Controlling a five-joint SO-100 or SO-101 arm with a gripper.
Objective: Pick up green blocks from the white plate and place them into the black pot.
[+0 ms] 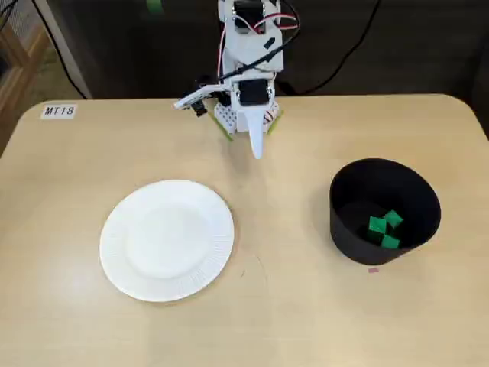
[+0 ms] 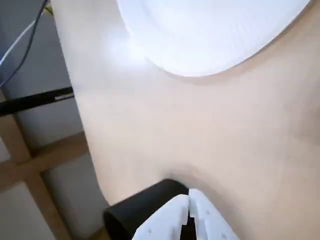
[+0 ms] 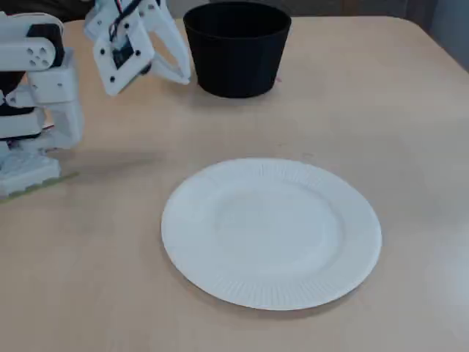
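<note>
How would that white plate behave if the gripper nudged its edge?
The white plate looks like thin paper with a fluted rim, so it is probably light and bendy. It lies empty and flat on the smooth table, so a nudge would likely slide it rather than tip it. Pinching the rim might flex it.

I see my arm (image 1: 248, 57): white printed shell, black servo block (image 1: 252, 92) just behind the fingers (image 2: 212, 225). Fingers white, smooth, tapering to points. Red, black and white cables (image 1: 265, 23) loop farther back. Green strip (image 1: 224, 131) under the base (image 3: 26, 172).
</note>
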